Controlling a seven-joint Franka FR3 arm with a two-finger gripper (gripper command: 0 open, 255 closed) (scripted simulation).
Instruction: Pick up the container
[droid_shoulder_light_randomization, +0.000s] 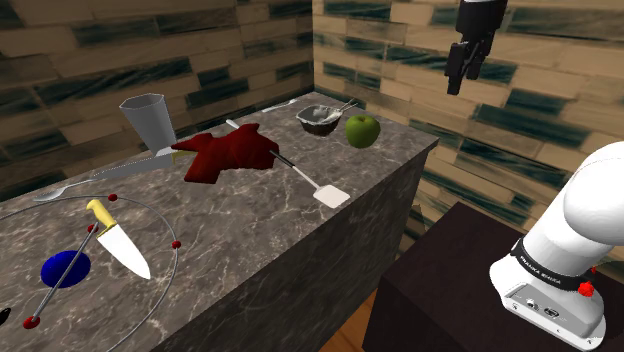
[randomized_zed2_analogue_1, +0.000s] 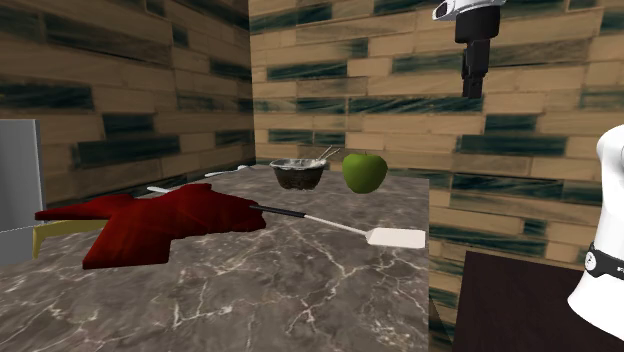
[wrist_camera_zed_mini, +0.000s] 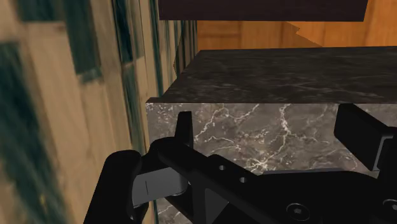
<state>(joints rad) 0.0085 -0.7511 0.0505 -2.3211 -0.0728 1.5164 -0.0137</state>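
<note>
The hand (droid_shoulder_light_randomization: 458, 82) hangs high in front of the tiled wall, out past the end of the counter (droid_shoulder_light_randomization: 260, 250). Its two fingers (wrist_camera_zed_mini: 184, 130) stand apart with nothing between them. In the wrist view the counter's marbled top shows between them.

Nearest below the hand, by the counter's end edge, sit one green apple (droid_shoulder_light_randomization: 362, 130) and, just beside it, one small bowl (droid_shoulder_light_randomization: 321, 120). Farther along lies one white-bladed spatula (droid_shoulder_light_randomization: 330, 196), its blade close to the front edge. Its dark handle runs back to one crumpled red cloth (droid_shoulder_light_randomization: 228, 152).

The container (droid_shoulder_light_randomization: 150, 120), a plain grey tapered cup, stands upright at the back of the counter. It is near the wall, just past the cloth on the shoulder view's left, and well apart from the hand.

One yellow-handled knife (droid_shoulder_light_randomization: 118, 240) and one blue disc (droid_shoulder_light_randomization: 65, 268) lie near the shoulder view's left. Bare marble lies open between the knife and the spatula.
</note>
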